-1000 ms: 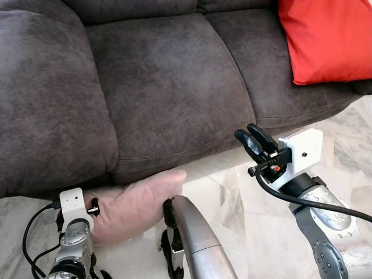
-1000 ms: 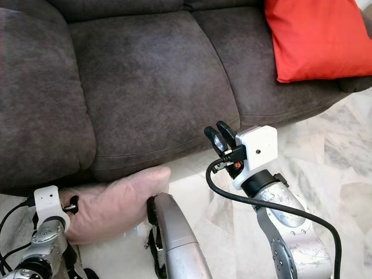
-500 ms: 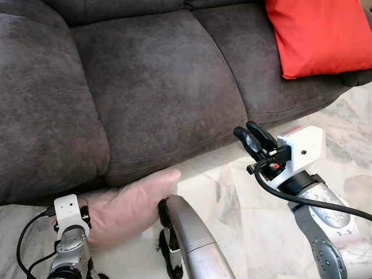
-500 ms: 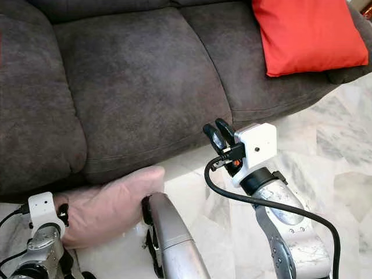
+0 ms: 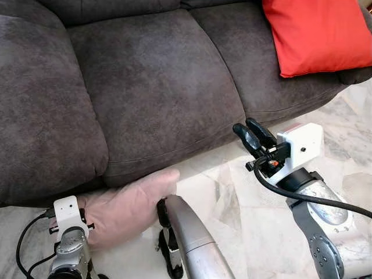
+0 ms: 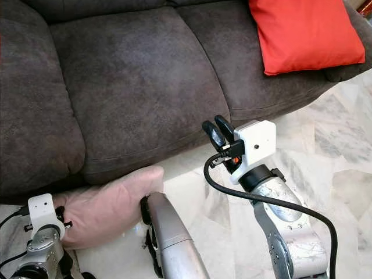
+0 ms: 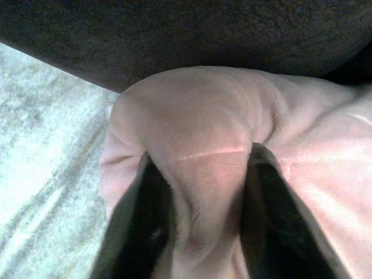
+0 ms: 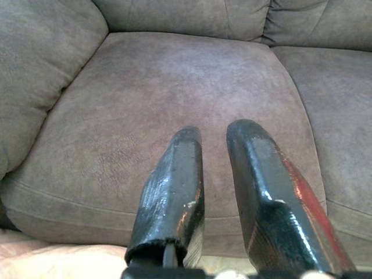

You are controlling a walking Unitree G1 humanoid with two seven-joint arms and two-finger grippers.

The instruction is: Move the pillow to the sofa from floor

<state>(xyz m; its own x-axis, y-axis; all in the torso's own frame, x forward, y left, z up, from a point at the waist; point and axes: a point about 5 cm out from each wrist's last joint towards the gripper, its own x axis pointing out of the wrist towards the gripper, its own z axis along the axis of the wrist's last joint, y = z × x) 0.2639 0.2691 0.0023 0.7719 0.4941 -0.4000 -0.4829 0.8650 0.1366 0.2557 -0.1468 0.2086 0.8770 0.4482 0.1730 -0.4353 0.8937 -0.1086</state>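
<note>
The dark sofa (image 5: pixel 151 81) spans the upper frame, a red cushion (image 5: pixel 314 35) upper right. The pink pillow (image 5: pixel 131 206) hangs above the marble floor (image 5: pixel 244 197), lower left, my left tool (image 7: pixel 200 192) clamped on it. My right tool (image 5: pixel 250 132) hovers right of centre, fingers slightly apart.

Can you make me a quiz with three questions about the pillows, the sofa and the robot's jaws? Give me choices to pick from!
1. Where is the pink pillow?
A. on the sofa seat
B. above the floor by the sofa front
C. on the red pillow

2. What colour is the pillow on the sofa?
A. red
B. blue
C. green

3. What is the left gripper doing?
A. hanging empty
B. holding a cup
C. pinching the pink pillow

Answers: 1 B, it hangs above the marble floor by the sofa's front. 2 A, the red pillow rests on the right seat. 3 C, its jaws squeeze a pink fold.
</note>
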